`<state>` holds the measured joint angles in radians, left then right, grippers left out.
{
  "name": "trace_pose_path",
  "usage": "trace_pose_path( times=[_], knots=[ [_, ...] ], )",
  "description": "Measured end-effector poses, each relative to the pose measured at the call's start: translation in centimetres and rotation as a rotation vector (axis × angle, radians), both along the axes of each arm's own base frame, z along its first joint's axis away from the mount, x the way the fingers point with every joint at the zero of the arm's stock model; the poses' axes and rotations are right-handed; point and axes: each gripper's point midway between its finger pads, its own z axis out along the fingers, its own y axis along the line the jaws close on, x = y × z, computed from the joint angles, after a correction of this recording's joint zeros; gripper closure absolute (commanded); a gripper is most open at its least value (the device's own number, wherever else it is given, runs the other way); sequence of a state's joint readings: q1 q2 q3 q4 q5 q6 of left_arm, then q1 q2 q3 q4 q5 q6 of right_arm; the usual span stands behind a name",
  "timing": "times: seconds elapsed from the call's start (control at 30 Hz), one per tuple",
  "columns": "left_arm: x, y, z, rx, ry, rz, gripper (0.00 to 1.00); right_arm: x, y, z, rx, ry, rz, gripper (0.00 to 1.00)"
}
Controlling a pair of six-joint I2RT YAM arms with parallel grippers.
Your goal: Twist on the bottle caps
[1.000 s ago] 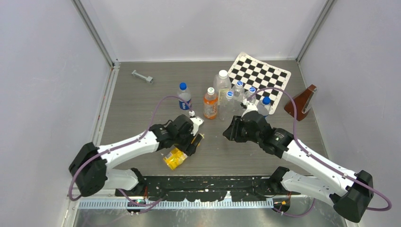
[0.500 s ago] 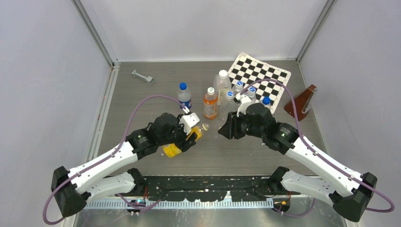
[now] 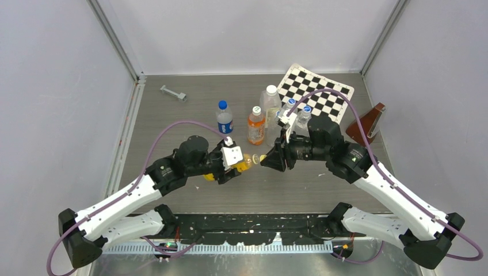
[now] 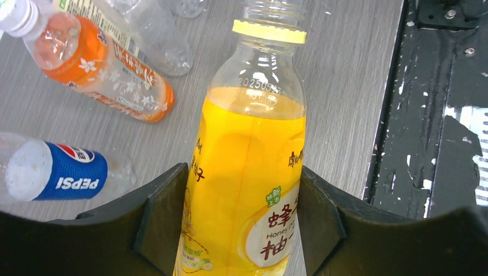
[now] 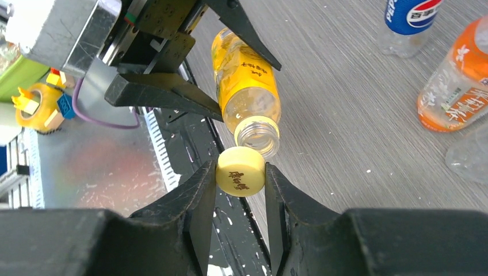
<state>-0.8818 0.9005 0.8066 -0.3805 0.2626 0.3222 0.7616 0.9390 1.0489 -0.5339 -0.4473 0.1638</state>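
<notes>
Juice bottle label, apparently "Honey"

The cap lies right of the bottle mouth (above table).

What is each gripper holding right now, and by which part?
The left gripper holds the juice bottle around its labelled body. The right gripper pinches the yellow cap by its sides, near the bottle's open mouth.

The juice bottle reads "Honey" on its label and "2025" on its shoulder, and the clear bottle left of it reads "PEPSI".
</notes>
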Motion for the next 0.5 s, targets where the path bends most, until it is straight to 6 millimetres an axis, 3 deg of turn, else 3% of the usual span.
trace_pose_path(
  times=[0.5],
  knots=[
    [-1.1,-0.9,1.2,-0.047,-0.013,-0.087,0.89,-0.4,0.7,-0.3,-0.014,-0.032,0.089,0.96]
  ],
)
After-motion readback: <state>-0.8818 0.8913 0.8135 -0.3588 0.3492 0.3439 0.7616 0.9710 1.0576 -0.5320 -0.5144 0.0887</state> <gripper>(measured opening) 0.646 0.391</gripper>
